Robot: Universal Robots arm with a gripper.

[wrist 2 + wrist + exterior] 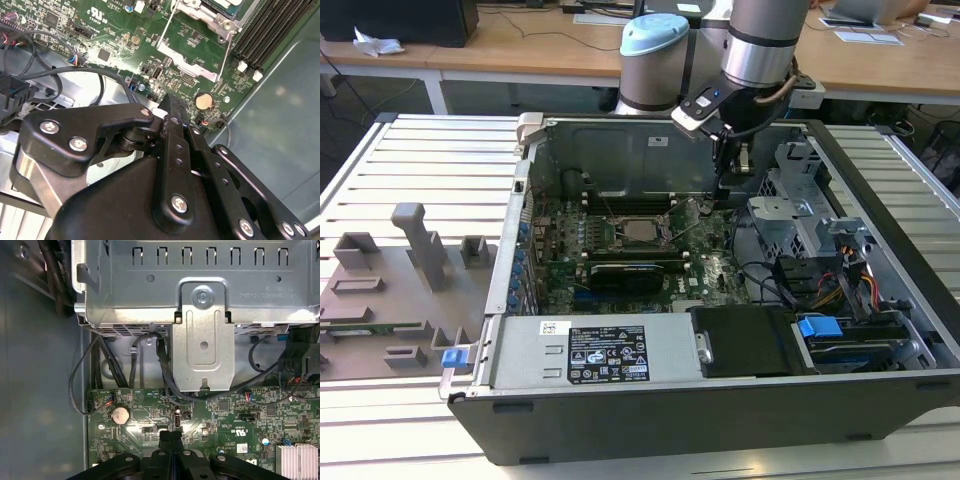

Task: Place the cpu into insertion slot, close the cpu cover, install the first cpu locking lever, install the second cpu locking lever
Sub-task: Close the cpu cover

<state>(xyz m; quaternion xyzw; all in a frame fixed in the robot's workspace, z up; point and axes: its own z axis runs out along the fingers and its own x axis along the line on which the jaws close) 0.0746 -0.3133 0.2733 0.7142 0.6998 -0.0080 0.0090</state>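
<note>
The cpu (640,231) is showing a pale, dull-silver metal top. The tool (170,436) is looking matt black, the cage (200,290) bare grey sheet metal, the board (230,412) glossy green.

Bright, even light washes the slatted desk (420,150) pale in the exterior view, the computer case (670,420) holds soft shadow inside, and white glare blooms on the motherboard (225,412) (125,30) in both wrist views.

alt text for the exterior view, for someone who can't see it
A robot arm reaches from the far side into an open computer case lying on a slatted table, its shut tool hanging over the motherboard, to the exterior view's right of the seated cpu. Grey fixture blocks stand at the exterior view's left.
</note>
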